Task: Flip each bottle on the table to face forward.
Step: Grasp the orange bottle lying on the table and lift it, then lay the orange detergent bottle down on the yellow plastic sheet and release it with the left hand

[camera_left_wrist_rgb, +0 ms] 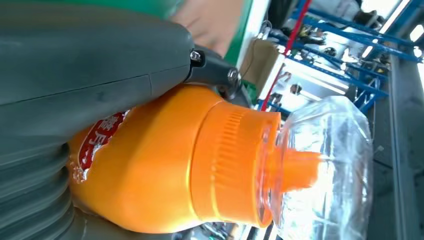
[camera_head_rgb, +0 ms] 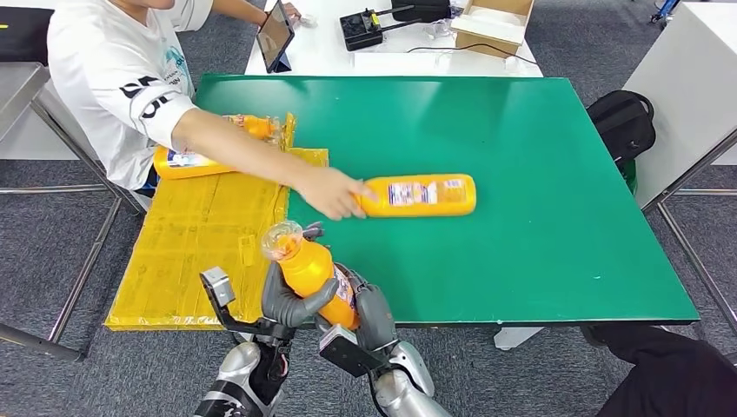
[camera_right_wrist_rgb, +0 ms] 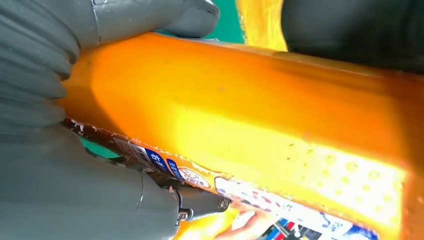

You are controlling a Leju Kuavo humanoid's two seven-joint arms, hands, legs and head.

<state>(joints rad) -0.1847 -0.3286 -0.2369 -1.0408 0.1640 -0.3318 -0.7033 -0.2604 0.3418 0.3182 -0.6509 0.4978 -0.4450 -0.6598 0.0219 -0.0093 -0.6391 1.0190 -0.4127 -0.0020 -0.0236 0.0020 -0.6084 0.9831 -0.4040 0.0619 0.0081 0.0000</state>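
Observation:
An orange bottle (camera_head_rgb: 313, 271) with a clear plastic wrap over its cap is held up near the table's front left corner, cap tilted up and to the left. My left hand (camera_head_rgb: 291, 301) grips its middle; the left wrist view shows the bottle (camera_left_wrist_rgb: 165, 170) close under my thumb (camera_left_wrist_rgb: 90, 70). My right hand (camera_head_rgb: 369, 314) grips its lower body, and the bottle (camera_right_wrist_rgb: 260, 110) lies against that hand in the right wrist view. A second orange bottle (camera_head_rgb: 419, 195) lies flat on the green table (camera_head_rgb: 539, 156), label up, touched by a person's hand (camera_head_rgb: 332, 192). A third bottle (camera_head_rgb: 187, 163) lies at the left.
A yellow flattened carton (camera_head_rgb: 195, 239) lies over the table's left edge. The person in a white shirt (camera_head_rgb: 113, 69) sits at the left, arm reaching across. A white desk with a tablet (camera_head_rgb: 275, 35) and boxes stands behind. A black bag (camera_head_rgb: 621, 122) sits right of the table.

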